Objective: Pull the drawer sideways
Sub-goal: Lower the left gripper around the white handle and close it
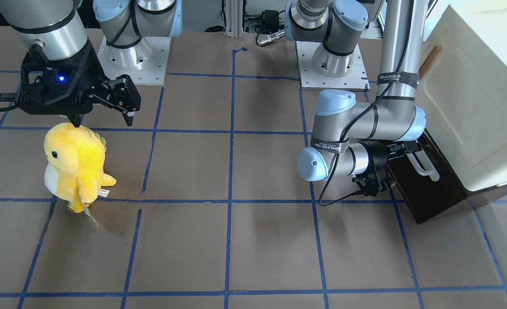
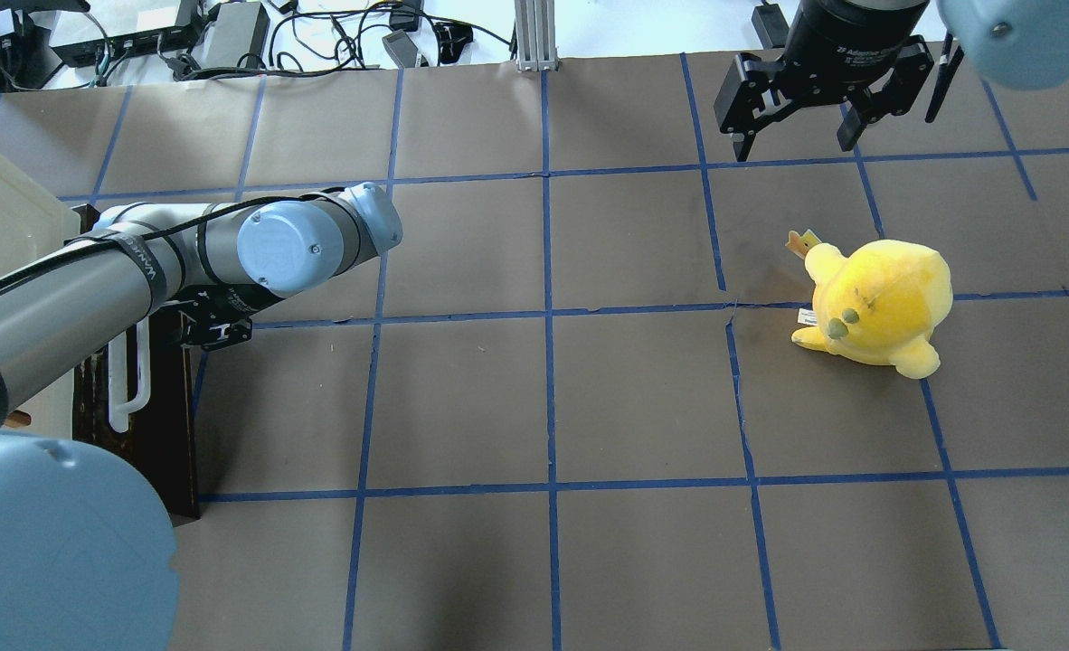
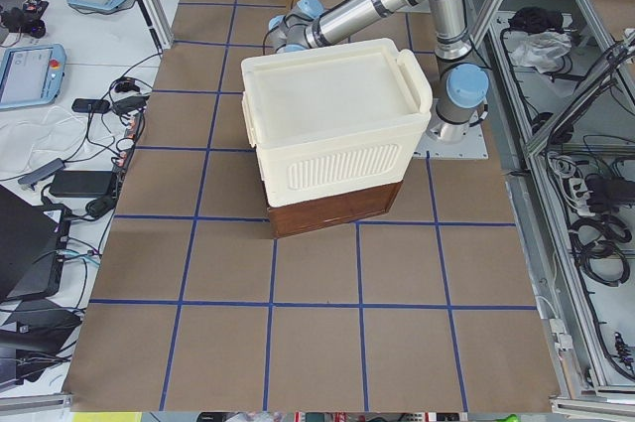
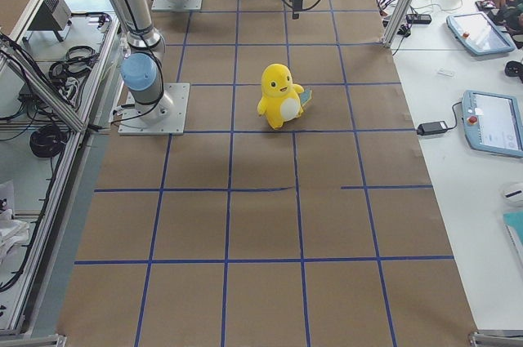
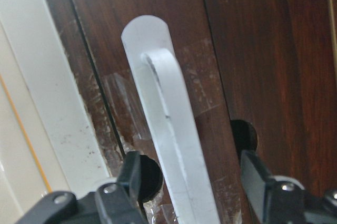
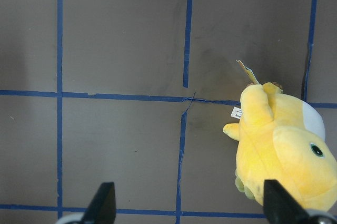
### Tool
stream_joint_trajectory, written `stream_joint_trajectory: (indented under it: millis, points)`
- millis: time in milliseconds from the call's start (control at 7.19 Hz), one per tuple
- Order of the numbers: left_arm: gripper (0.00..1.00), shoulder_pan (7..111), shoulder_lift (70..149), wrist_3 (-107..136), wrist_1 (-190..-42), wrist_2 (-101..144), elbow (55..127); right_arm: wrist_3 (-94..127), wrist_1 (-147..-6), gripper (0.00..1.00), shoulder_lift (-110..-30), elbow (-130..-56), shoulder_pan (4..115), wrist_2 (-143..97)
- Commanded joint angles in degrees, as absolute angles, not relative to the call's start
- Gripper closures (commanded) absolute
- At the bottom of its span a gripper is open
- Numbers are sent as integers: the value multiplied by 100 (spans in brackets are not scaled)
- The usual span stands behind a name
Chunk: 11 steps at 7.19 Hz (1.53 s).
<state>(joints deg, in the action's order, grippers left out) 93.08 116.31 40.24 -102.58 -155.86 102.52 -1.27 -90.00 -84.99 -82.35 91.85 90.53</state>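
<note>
Closest to me, low at the cabinet end of the bench (image 1: 236, 257), the drawer (image 1: 433, 199) sits under the cream cabinet (image 1: 472, 98). Its dark front faces the middle of the bench and, as far as I can tell, it is shut. The left claw (image 5: 192, 182) is at the long white handle (image 5: 163, 108), spread, with a finger (image 5: 129, 174) on each side of the bar and neither quite touching it. It sits near the middle of the bar.

I'd say the grasp is the step in hand. The claw should close squarely until both fingers bear on the bar. Then it should draw level and straight out along the drawer's run, towards the open bench, with no lift or twist. Gripping off-centre could skew the drawer in its slides, and a jerky pull might drag the whole cabinet.

Farther off, a yellow plush toy (image 2: 878, 303) stands well apart. Beyond it the right claw (image 2: 792, 145) hangs spread, holding nothing.
</note>
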Motion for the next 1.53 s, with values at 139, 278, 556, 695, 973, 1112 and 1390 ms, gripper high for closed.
stream_joint_trajectory:
  millis: [139,278,556,695,973,1112,1390]
  points:
    - [56,9290,11637,4025,-10257,-15592,10266,-123,-9000,0,-8499,-8235,9185,9053]
    - [59,9203,11628,4025,-10266,-15592,10266,-123,-9000,0,-8499,-8235,9185,9053]
    - [63,9202,11637,4025,-10248,-15592,10248,-123,-9000,0,-8499,-8235,9185,9053]
    - [65,9202,11637,4025,-10248,-15592,10239,-123,-9000,0,-8499,-8235,9185,9053]
    - [65,9202,11646,4025,-10248,-15583,10213,-123,-9000,0,-8499,-8235,9185,9053]
    - [65,9211,11654,4017,-10248,-15583,10213,-123,-9000,0,-8499,-8235,9185,9053]
    - [66,9211,11672,4017,-10248,-15583,10213,-123,-9000,0,-8499,-8235,9185,9053]
